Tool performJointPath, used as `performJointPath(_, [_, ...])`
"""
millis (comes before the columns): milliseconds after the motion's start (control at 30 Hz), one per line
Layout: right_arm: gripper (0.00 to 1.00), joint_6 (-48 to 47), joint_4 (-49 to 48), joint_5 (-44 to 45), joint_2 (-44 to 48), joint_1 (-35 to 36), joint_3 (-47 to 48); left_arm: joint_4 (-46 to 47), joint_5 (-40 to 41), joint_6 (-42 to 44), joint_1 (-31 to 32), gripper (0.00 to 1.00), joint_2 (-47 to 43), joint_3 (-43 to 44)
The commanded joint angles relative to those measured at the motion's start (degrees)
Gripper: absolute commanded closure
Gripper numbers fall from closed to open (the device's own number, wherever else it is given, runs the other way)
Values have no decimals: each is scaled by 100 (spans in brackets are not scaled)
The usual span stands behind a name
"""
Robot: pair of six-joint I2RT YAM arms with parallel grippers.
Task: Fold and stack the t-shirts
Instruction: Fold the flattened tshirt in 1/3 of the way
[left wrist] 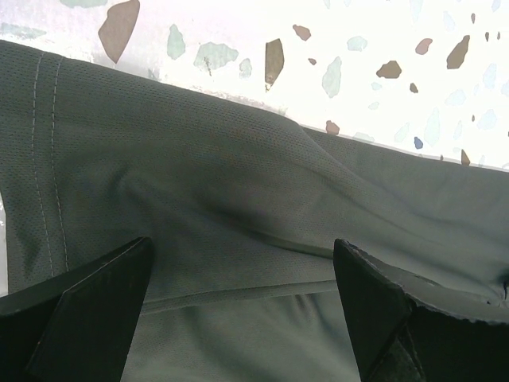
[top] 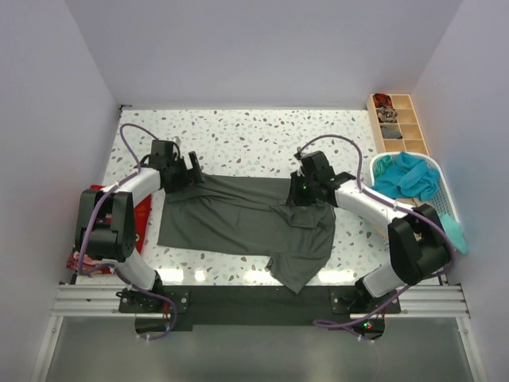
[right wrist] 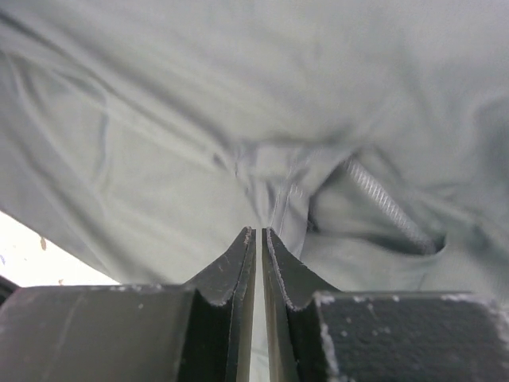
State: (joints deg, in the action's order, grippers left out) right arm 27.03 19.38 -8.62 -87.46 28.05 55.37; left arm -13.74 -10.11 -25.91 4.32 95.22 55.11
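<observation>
Centrally, on the speckled terrazzo table [top: 254,135], a dark grey-green t-shirt [top: 238,219] lies spread out but rumpled. Its left part is fairly flat. Its right part is bunched, and a lobe of it reaches toward the near edge of the table.

The left gripper [top: 189,171] sits at the shirt's far left corner. In the left wrist view its jaws stand wide apart [left wrist: 242,306], with the two black fingers [left wrist: 87,302] on either side of a soft ridge in the fabric. Nothing is held between them. A double-stitched hem [left wrist: 48,159] runs down the left of that view, and bare tabletop shows beyond the shirt's far edge.

The right gripper [top: 301,197] moves above the bunched right part of the same shirt. In the right wrist view its jaws are drawn almost together [right wrist: 258,235], holding nothing, with a thin gathered fold of the grey-green cloth below the tips. A ribbed band [right wrist: 382,203], probably the collar, lies just to the right of the tips.

At the table's right edge is a white plastic basket [top: 442,181] holding crumpled teal t-shirts [top: 402,177]. A teal piece [top: 457,232] hangs over its near rim. Beyond the basket stands a wooden compartment tray [top: 395,123] with small dark and patterned items in some of its cells. At the table's left edge, under the left arm, lies a red shirt [top: 141,219], well apart from the grey-green one.
</observation>
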Motion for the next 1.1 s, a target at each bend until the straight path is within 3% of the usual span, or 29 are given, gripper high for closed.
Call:
performJointPath(0, [92, 197, 339, -263, 150, 296, -368, 293, -79, 42, 43, 0, -91, 17])
performJointPath(100, [88, 347, 155, -87, 352, 464, -658, 301, -88, 42, 52, 0, -118, 17])
performJointPath(133, [74, 356, 163, 61, 370, 473, -677, 293, -79, 42, 52, 0, -126, 17])
performJointPath(233, [67, 365, 93, 290, 536, 464, -739, 293, -97, 42, 52, 0, -179, 17])
performJointPath(333, [51, 330, 66, 396, 598, 473, -677, 284, -88, 42, 52, 0, -188, 0])
performJointPath(533, [47, 163, 233, 949, 643, 455, -414, 284, -97, 51, 61, 0, -205, 0])
performJointPath(733, [55, 66, -214, 591, -78, 394, -255, 284, -88, 51, 69, 0, -179, -9])
performJointPath(867, [68, 206, -470, 230, -280, 394, -282, 257, -35, 69, 69, 0, -206, -27])
performJointPath(1067, [89, 207, -382, 19, 123, 394, -431, 275, -70, 60, 69, 0, -153, -1])
